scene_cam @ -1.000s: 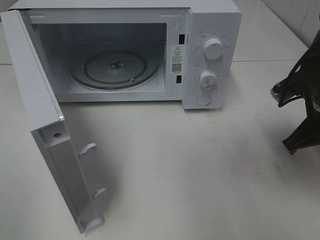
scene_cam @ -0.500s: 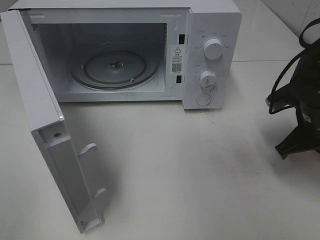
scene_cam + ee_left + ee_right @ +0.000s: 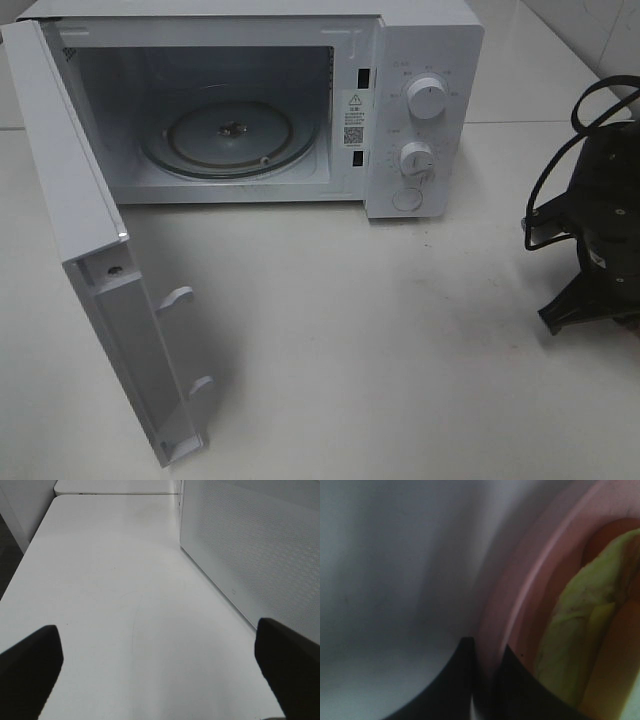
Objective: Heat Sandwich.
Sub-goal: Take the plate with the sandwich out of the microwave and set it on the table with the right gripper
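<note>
Your right gripper (image 3: 487, 680) is pinched onto the rim of the pink plate (image 3: 520, 605), one dark finger on each side of the lip — that is why the plate fills the right wrist view so closely. The sandwich (image 3: 580, 630) lies on that plate, pale yellow with a pinkish-orange layer beside it, just inside the rim. Gripping the rim rather than the food makes sense: the plate carries the sandwich as one load, and it can probably slide flat onto the glass turntable (image 3: 230, 135).

The microwave (image 3: 420, 60) stands ready for that, its door (image 3: 100, 280) swung fully out toward the left side of the table (image 3: 400, 350), so the cavity is open from the front. Your left gripper (image 3: 160, 665) hangs with its fingers spread wide and nothing between them, low over the bare table beside the outer face of the microwave's open door — seemingly parked clear of the door.

From the high camera you see only the dark body and cables of the right arm (image 3: 600, 230) at the right edge; the plate and sandwich are hidden there, and the left arm is out of frame. The right wrist view is blurred and cuts off most of the plate, so you cannot tell whether it is lifted or resting on the table.
</note>
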